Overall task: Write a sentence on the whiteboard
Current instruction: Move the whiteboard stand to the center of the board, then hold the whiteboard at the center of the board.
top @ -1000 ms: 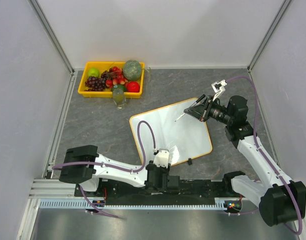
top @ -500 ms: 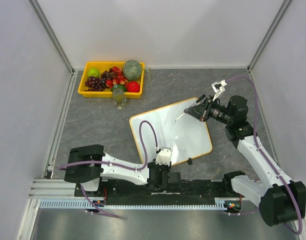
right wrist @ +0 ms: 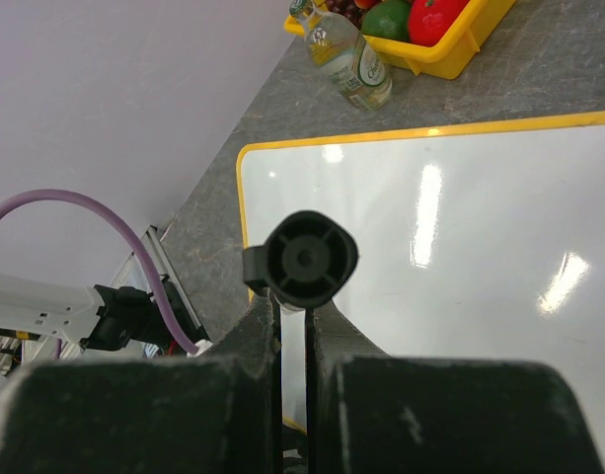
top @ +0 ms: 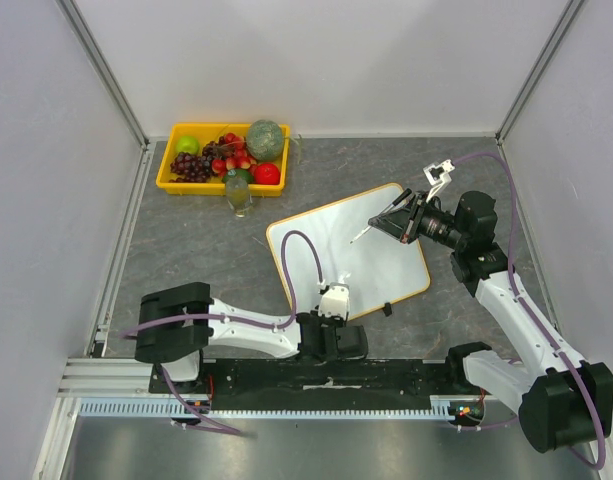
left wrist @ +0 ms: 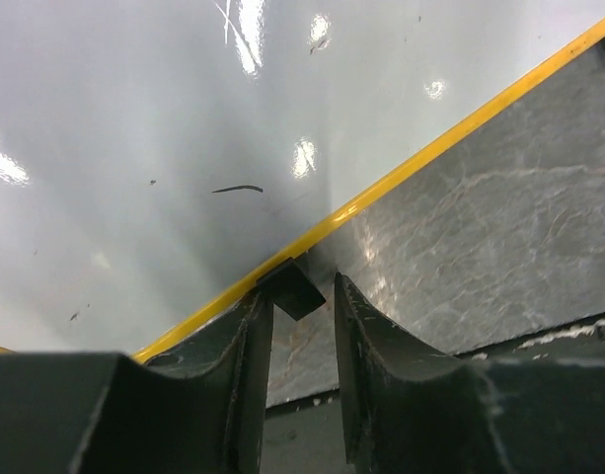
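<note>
At mid-table the whiteboard [top: 371, 262] lies askew and nearly blank, so the writing is likely not yet begun. The left end effector [top: 335, 292] straddles its near-edge clip [left wrist: 291, 287], jaws apart. The right end effector [top: 406, 215] is clamped on a marker [right wrist: 302, 259] above the board. The next move probably calls for pinning the board, then lowering the tip. The fruit tray [top: 171, 182] and bottle [top: 239, 195] stand well apart and obstruct nothing.

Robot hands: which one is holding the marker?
The right gripper: it pinches the black marker above the whiteboard. The left gripper holds no marker; it straddles a black clip on the board's edge.
</note>
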`<state>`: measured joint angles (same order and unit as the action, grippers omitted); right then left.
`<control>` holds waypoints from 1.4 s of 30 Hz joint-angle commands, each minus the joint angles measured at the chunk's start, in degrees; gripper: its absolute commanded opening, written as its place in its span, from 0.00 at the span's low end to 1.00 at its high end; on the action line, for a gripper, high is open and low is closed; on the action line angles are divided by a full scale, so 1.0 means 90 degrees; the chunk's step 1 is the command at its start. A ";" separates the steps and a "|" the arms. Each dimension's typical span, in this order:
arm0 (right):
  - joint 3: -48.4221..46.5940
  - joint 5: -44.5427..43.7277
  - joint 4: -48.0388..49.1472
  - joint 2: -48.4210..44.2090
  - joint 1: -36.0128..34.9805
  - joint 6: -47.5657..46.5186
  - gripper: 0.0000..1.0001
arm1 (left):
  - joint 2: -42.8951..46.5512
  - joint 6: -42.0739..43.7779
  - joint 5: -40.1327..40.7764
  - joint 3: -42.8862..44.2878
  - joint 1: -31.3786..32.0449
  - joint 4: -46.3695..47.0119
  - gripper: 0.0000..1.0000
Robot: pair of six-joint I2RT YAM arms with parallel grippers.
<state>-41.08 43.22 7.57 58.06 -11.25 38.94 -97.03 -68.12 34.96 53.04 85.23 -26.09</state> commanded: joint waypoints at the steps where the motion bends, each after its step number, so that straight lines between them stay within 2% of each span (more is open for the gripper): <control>1: -0.0084 0.0051 0.0106 -0.0084 0.0019 -0.0059 0.00 | -0.0234 0.0664 0.0003 -0.0053 -0.0319 0.0701 0.37; 6: -0.0084 0.0051 0.0116 -0.0065 0.0019 -0.0069 0.00 | -0.0254 0.0771 -0.0115 -0.0199 -0.0495 0.0779 0.37; 9: -0.0094 0.0051 0.0125 -0.0055 0.0019 -0.0069 0.00 | -0.0069 0.1034 -0.0115 -0.0375 -0.0535 0.0925 0.41; 11: -0.0103 0.0061 0.0145 -0.0026 0.0019 -0.0069 0.00 | 0.0068 0.1336 -0.0231 -0.0443 -0.0515 0.1120 0.46; 15: -0.0133 0.0071 0.0164 0.0023 0.0029 -0.0069 0.00 | 0.0332 0.1660 -0.0349 -0.0405 -0.0272 0.1180 0.64; 19: -0.0162 0.0071 0.0184 0.0052 0.0029 -0.0108 0.00 | 0.0683 0.2011 -0.0554 -0.0356 0.0051 0.1200 0.73; 24: -0.0182 0.0071 0.0184 0.0101 0.0029 -0.0147 0.00 | 0.1463 0.2451 -0.1061 -0.0297 0.0110 0.0946 0.76; 30: -0.0182 0.0022 0.0174 0.0140 0.0019 -0.0166 0.00 | 0.2966 0.3085 -0.1774 -0.0502 -0.0007 0.1101 0.80; 33: -0.0162 0.0022 0.0194 0.0160 0.0029 -0.0176 0.00 | 0.3836 0.3407 -0.2524 -0.0658 -0.0513 0.1490 0.80; 36: -0.0143 0.0012 0.0184 0.0170 0.0019 -0.0186 0.00 | 0.4374 0.3661 -0.3325 -0.0805 -0.1430 0.1726 0.81; 39: -0.0123 0.0002 0.0184 0.0170 0.0029 -0.0196 0.00 | 0.4561 0.3789 -0.4048 -0.0727 -0.2396 0.1678 0.81; 42: -0.0094 -0.0008 0.0184 0.0179 0.0019 -0.0205 0.00 | 0.4347 0.3906 -0.4702 -0.0455 -0.3344 0.1454 0.81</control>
<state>-41.08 43.20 7.66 59.53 -11.25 37.98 -56.25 -37.67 3.79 46.65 63.05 -12.88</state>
